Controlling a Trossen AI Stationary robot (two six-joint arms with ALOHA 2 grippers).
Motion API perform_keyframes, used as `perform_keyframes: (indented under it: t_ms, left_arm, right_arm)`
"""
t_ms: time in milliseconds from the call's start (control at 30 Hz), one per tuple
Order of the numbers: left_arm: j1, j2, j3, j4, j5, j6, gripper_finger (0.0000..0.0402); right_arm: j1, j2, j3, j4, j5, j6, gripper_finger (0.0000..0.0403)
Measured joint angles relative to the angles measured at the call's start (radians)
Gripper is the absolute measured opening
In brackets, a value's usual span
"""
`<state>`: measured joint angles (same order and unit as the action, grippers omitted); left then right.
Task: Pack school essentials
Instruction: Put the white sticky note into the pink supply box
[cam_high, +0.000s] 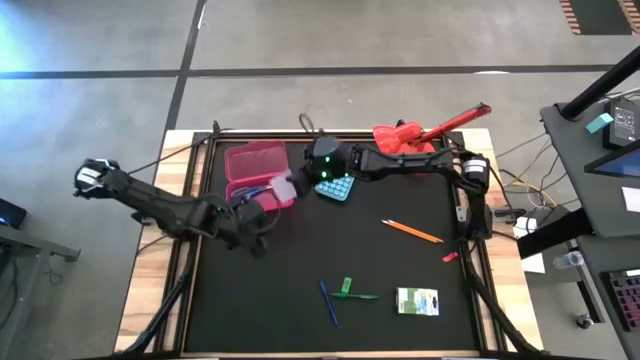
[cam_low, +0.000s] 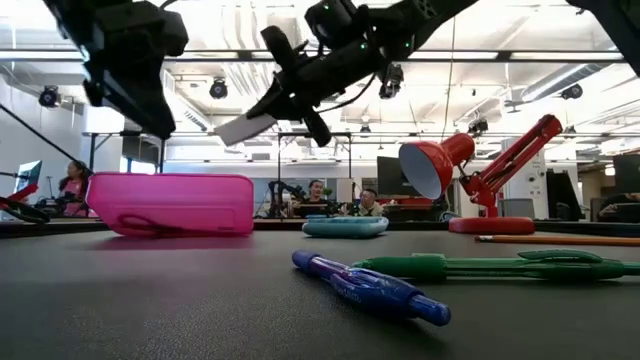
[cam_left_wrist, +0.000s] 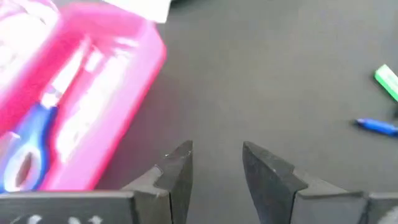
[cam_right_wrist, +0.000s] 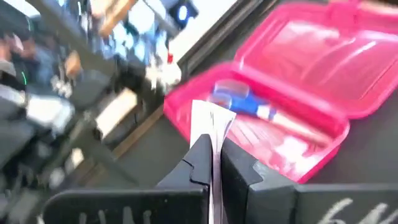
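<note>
Right gripper (cam_high: 292, 187) pinches the pale pink note pad (cam_high: 284, 189) edge-on; the open pink box (cam_high: 255, 172) lies at upper right in its view. Left gripper (cam_left_wrist: 214, 163) is spread, empty.

Bare mat lies mid-table between the pink box (cam_high: 256, 172) and pens (blue pen (cam_high: 328, 301)).
</note>
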<state>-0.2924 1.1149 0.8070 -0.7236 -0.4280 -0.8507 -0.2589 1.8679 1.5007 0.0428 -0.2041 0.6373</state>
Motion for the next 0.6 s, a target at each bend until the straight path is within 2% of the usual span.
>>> perform_keyframes:
  t_ms: [133, 367, 600]
  left_arm:
    - [0.096, -0.057, -0.001, -0.001, -0.005, 0.116, 0.0123]
    - [0.243, -0.122, -0.005, -0.006, -0.007, 0.224, 0.0123]
    - [0.287, -0.159, -0.009, -0.03, 0.0, 0.236, 0.0123]
  right_arm:
    - [-0.023, 0.012, 0.0, 0.043, 0.1, 0.025, 0.0008]
    - [-0.048, 0.134, 0.0, 0.217, 0.08, 0.162, 0.0008]
    - [-0.064, 0.197, 0.0, 0.282, 0.075, 0.24, 0.0008]
